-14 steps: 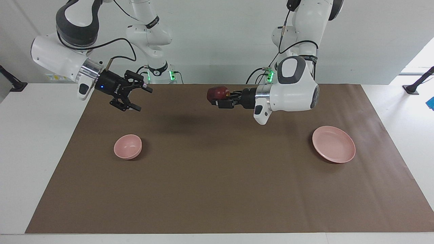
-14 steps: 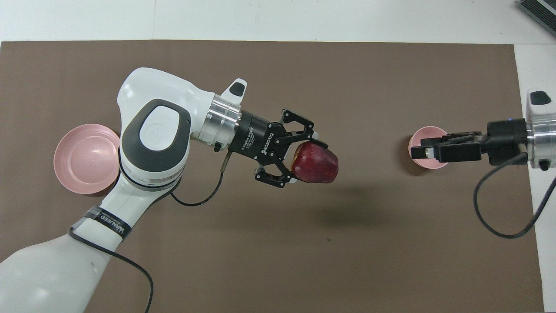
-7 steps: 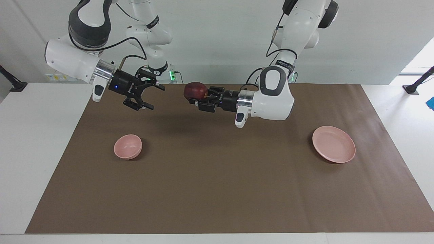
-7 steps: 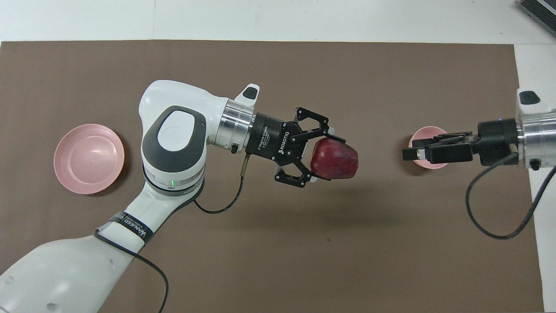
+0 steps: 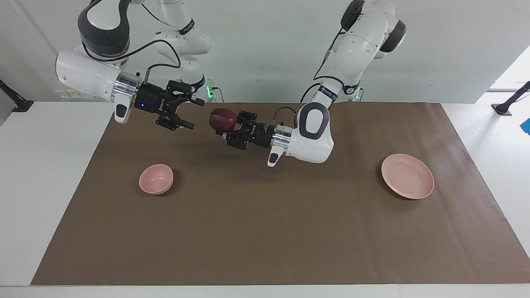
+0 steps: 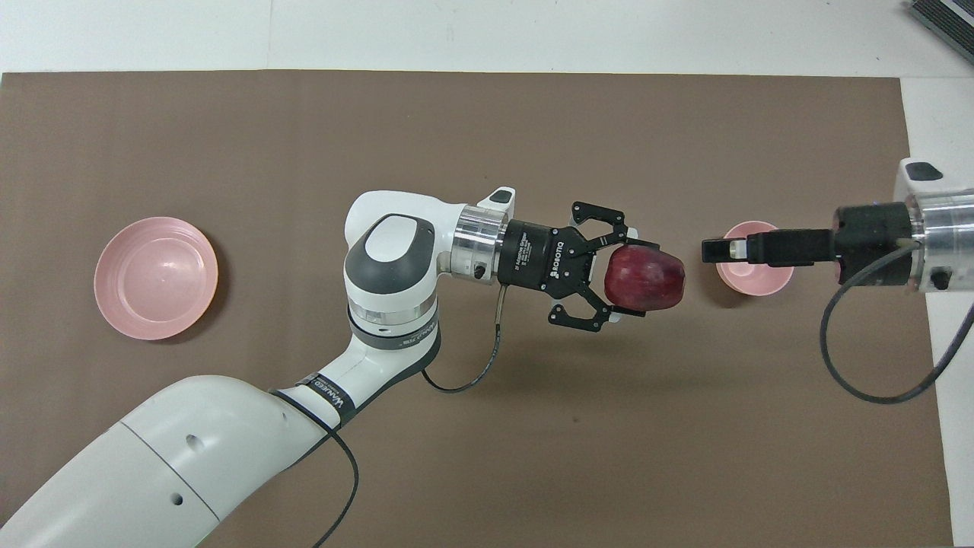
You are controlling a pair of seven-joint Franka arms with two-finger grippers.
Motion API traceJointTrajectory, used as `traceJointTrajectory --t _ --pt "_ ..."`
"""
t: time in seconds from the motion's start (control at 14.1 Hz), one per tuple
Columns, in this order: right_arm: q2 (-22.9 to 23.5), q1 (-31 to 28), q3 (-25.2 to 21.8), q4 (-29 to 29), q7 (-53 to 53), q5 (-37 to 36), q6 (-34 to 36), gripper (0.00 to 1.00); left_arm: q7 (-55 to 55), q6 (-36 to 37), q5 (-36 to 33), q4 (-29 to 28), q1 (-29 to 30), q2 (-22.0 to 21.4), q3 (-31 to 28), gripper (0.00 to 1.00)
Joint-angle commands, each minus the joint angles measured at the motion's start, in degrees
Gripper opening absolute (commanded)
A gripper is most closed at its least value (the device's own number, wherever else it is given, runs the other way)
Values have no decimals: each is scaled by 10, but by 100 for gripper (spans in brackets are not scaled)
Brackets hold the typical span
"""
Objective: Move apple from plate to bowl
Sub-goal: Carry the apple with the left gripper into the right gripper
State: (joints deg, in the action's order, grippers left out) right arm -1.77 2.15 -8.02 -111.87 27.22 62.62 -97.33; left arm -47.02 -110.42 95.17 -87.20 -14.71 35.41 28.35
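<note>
Desk (image 5: 37,186): white top, a brown mat (image 5: 265,231) spread over most of it — a plain pale wall rises where the robots stand.
Plate (image 5: 407,181): bare, toward the left arm's end.
Bowl (image 5: 156,179): toward the right arm's end.
Apple (image 5: 223,118): in the air over mid-mat, pinched in the left gripper (image 5: 230,127) jaws.
Right gripper (image 5: 191,112): raised, jaws spread, near the apple.
Change: the apple has travelled farther from the plate — the right gripper has come closer to it.
</note>
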Motion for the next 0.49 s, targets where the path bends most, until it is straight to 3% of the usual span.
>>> traceJointTrajectory --t 0.0,0.42 --pt "-6 17 4 -17 -22 -7 -32 100 -6 -30 11 40 -2 26 29 0" --pt "-5 11 4 -14 -40 -5 -1 100 -3 -71 10 67 -21 41 40 0"
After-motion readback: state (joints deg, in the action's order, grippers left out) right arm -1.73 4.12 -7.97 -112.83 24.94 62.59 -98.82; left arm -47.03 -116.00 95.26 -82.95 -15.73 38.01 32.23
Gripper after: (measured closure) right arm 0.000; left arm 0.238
